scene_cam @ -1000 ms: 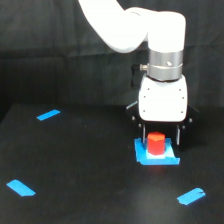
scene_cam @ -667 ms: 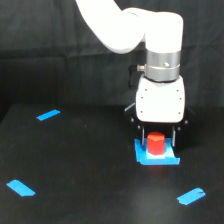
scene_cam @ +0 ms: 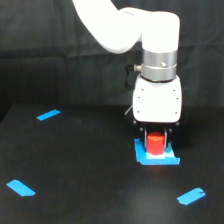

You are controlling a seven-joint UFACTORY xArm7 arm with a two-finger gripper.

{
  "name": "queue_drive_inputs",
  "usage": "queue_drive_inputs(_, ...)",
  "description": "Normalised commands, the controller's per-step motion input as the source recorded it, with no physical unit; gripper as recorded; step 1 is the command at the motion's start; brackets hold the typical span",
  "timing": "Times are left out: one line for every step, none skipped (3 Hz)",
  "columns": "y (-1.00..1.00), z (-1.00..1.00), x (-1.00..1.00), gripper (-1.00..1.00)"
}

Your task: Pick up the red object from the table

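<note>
My gripper (scene_cam: pixel 155 136) hangs straight down over the red cylinder block (scene_cam: pixel 154 142), which stands on the blue square pad (scene_cam: pixel 156 156) toward the exterior view's right of the black surface (scene_cam: pixel 80 170), so its fingers can bracket the block's sides. I cannot tell whether they already pinch it. Blue tape strips (scene_cam: pixel 48 115) lie well apart, leaving open room all around for a straight lift.

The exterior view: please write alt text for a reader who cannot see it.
A white robot arm's gripper is lowered around a red object standing on a blue square pad. Three blue tape strips lie on the black table.
</note>
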Motion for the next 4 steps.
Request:
queue_drive_inputs(-0.09, 0.17, -0.28, -0.93)
queue_drive_inputs(-0.09, 0.18, -0.29, -0.92)
queue_drive_inputs(-0.07, -0.03, -0.22, -0.87)
queue_drive_inputs(-0.06, 0.25, -0.34, -0.94)
